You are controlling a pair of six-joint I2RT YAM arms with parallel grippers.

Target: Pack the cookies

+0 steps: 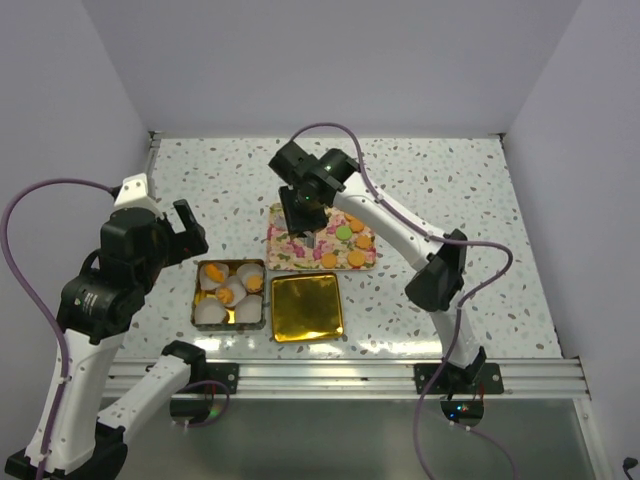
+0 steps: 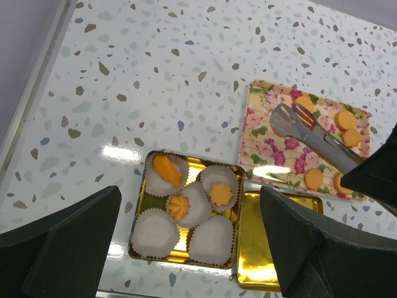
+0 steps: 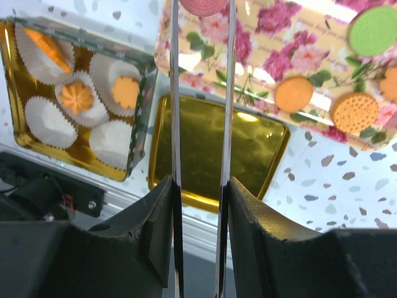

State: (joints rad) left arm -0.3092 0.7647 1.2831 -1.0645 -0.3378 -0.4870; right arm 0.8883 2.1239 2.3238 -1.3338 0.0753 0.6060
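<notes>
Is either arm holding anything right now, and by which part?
The right gripper holds metal tongs by their handle end, jaws squeezing both blades. The tongs' tips straddle a pink cookie. The left gripper holds nothing.

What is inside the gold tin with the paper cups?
Five white cups fill the tin. Three hold an orange cookie each; two look empty. Whatever lies under the cups is hidden.
</notes>
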